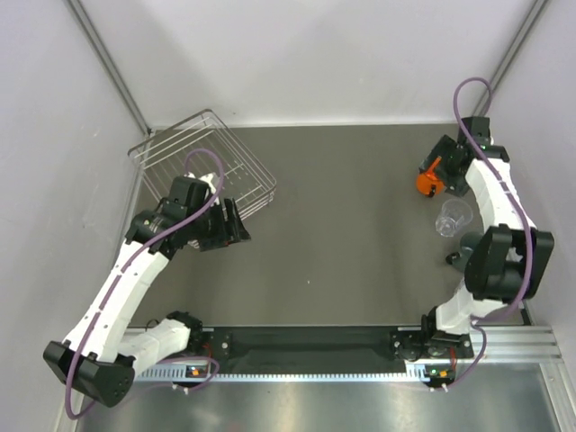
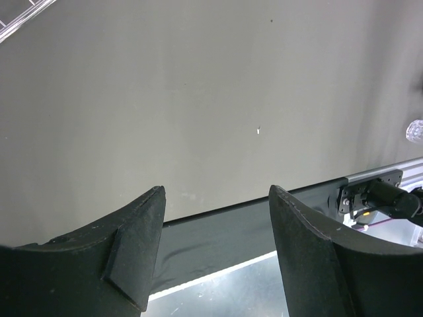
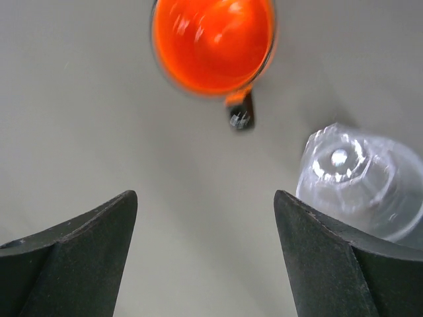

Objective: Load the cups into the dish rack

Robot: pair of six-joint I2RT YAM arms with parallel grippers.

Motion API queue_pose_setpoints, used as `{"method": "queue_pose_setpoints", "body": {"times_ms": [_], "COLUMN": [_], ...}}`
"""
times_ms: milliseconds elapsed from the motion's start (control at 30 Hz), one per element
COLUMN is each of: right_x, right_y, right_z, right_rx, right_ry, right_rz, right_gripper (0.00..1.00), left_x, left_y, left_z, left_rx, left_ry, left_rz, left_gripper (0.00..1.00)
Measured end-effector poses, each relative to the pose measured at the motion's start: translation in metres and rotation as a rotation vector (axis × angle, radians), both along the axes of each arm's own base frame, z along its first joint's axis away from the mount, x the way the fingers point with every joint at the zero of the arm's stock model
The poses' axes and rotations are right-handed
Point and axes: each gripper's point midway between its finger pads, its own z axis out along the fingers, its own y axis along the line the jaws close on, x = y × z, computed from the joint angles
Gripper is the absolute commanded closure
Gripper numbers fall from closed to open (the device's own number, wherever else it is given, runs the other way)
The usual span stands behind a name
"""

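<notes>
Right gripper [image 3: 206, 254]: I'm aiming it, jaws apart and empty, at the orange mug [image 3: 211, 43] for a grab.
Mug: sitting well right of the dish rack [image 1: 202, 162].
Left gripper [image 2: 215, 247]: hovering beside the dish rack, jaws apart, empty.

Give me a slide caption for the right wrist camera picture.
Open right gripper facing an orange mug, a clear tumbler close to one finger.
</notes>
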Motion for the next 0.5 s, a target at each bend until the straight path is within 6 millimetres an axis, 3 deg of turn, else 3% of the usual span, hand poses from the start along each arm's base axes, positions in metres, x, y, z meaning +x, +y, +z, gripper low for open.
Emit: {"method": "queue_pose_setpoints", "body": {"times_ms": [267,500], "right_x": [0.049,0.065], "right_y": [-0.040,-0.054], "right_z": [-0.038,-0.060], "right_rx": [-0.015,-0.040], "right_ry": [0.051,0.095], "right_rz": [-0.097,-0.109], "right_gripper": [0.18,0.24], "left_x": [0.001,0.002], "left_y": [-0.001,-0.002], "left_z": [0.006,0.006], "left_rx": [-0.010,-0.014], "left_ry": [-0.030,-0.037], "left_rz": [-0.007,-0.014], "left_gripper": [0.31,0.31]}}
